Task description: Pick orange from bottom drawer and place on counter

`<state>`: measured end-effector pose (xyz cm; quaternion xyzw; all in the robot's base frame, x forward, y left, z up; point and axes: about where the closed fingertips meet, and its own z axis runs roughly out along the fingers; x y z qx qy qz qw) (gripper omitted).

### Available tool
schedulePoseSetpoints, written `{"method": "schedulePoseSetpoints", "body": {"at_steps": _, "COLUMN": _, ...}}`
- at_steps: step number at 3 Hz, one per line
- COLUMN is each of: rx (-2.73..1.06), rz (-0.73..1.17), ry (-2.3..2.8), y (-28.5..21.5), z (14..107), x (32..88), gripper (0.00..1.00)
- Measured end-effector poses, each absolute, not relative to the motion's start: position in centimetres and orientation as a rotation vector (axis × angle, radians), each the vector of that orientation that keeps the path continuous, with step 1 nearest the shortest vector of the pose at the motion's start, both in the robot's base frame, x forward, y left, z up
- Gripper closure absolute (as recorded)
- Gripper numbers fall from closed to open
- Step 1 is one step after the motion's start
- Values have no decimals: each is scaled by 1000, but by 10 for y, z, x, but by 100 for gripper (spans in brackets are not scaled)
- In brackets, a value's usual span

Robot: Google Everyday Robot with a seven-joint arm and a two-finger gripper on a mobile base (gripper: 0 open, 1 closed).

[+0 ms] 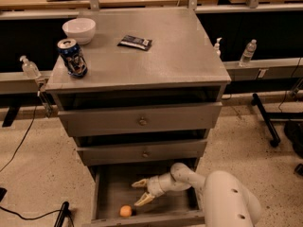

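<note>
**Obs.: pincer spread inside open bottom drawer, orange not gripped**

We note the bottom drawer (96, 198) is pulled out. The orange (125, 211) lies on the drawer floor, close to the front wall and left of centre.

The pincer (140, 193) is inside the drawer, reaching in from the right on the white arm (222, 202). Its two fingers are spread, tips pointing left. The orange sits just below and slightly left of the lower fingertip (141, 202), near it but apart. We see no contact, and nothing lies between the fingers.

The two shallower drawers above, the top drawer (180, 118) and the middle drawer (113, 153), are slightly out.

On the grey table (170, 56) over the drawers:
- soda can (72, 57), upright, front left
- white bowl (79, 30), behind the can
- dark packet (135, 42), flat, near the middle back
</note>
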<state>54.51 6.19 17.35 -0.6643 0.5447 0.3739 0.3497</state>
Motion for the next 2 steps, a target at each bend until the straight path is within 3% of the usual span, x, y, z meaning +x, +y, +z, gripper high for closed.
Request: {"method": "schedulePoseSetpoints", "body": {"at_steps": 2, "rx": -1715, "rz": 1079, "ry": 1389, "y": 77, "z": 156, "x": 526, "gripper": 39}}
